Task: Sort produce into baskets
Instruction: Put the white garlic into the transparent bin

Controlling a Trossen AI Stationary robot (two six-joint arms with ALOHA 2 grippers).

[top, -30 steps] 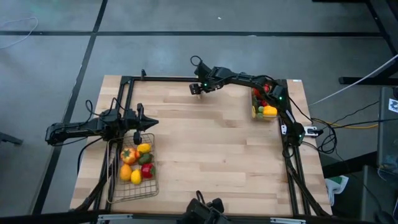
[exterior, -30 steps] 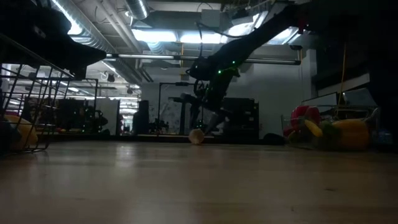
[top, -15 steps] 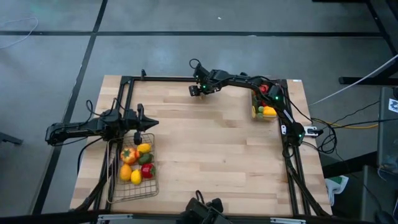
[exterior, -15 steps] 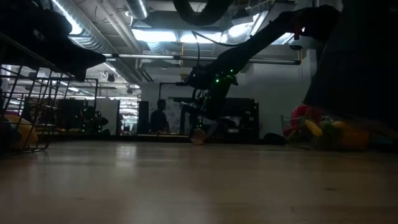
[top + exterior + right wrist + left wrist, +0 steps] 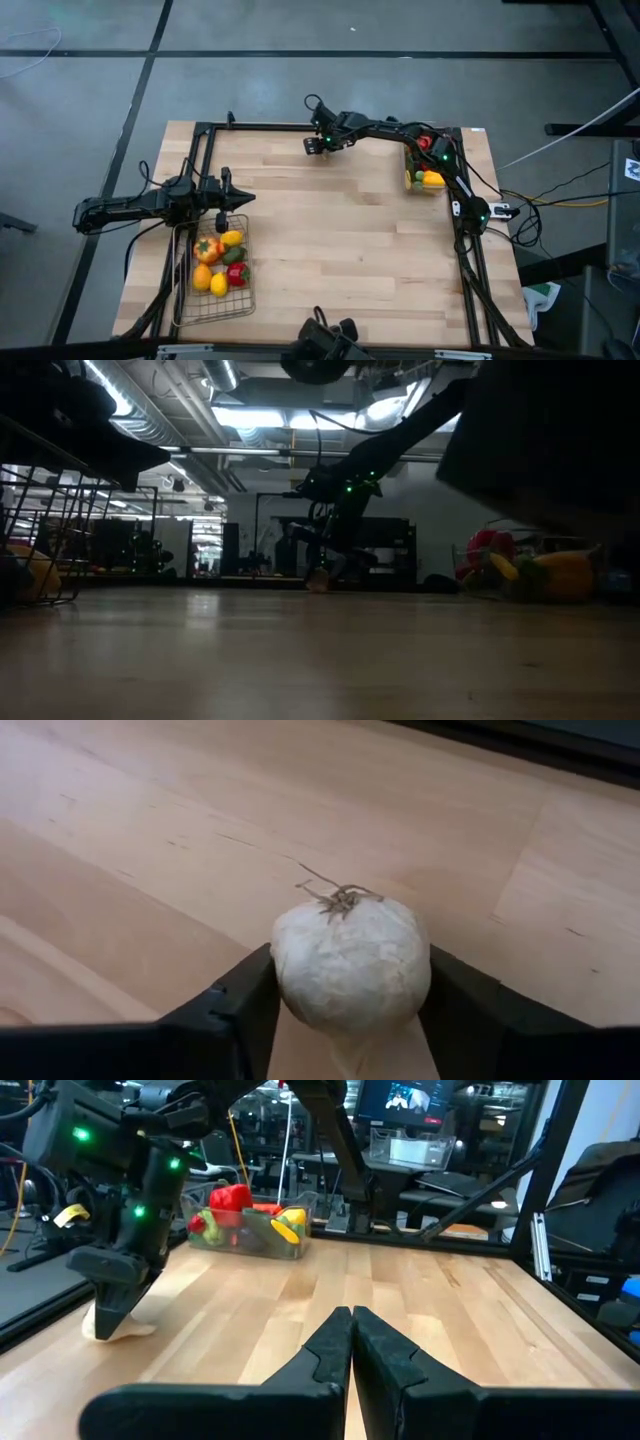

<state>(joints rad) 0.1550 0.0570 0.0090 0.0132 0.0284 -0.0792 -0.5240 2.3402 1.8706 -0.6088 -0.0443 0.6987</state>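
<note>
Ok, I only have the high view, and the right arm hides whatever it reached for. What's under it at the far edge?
Observer: A pale garlic bulb, sitting on the table between the right gripper fingers.
Operator: Gripped?
Observer: Both fingers press against its sides, but it isn't lifted.
Operator: And the left gripper?
Observer: The left gripper is shut with nothing in it.

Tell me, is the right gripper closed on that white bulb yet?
Yes, shut on it: the right gripper's fingers press both sides of the bulb on the table.
</note>
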